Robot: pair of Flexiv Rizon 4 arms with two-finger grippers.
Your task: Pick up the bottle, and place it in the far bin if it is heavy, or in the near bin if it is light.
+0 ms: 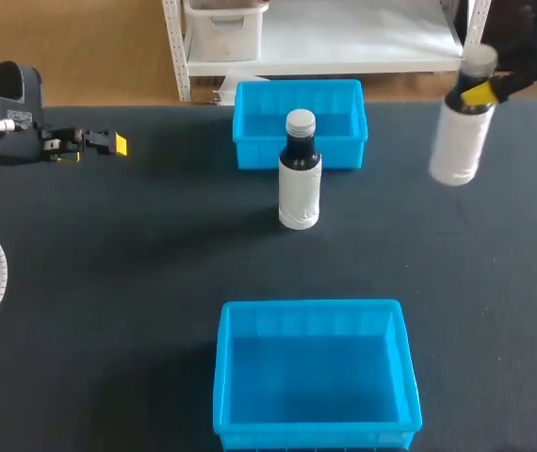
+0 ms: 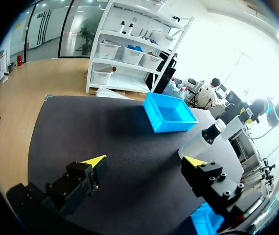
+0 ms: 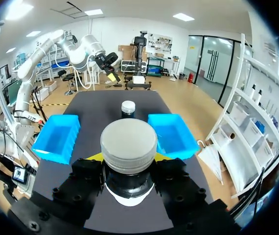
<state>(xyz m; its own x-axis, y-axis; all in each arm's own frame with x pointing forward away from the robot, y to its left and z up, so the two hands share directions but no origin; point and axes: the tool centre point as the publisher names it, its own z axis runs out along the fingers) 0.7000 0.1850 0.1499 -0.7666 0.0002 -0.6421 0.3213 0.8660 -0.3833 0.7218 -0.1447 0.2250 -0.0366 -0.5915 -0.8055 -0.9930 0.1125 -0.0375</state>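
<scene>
White-bodied, grey-capped bottle (image 1: 457, 141) hangs slightly tilted above the table's (image 1: 108, 282) far right, its neck pinched by the right gripper (image 1: 480, 92). A second bottle (image 1: 299, 179) stands upright just before the far bin (image 1: 250, 151), well apart from the near bin (image 1: 223, 377). Left gripper (image 1: 108, 144): jaws spread, at far left.

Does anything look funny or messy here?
Nothing is spilled or broken. One bottle hangs in the air, slightly tilted, held by the right gripper. The odd part is that a second bottle stands upright on the table, just in front of the far bin.
</scene>
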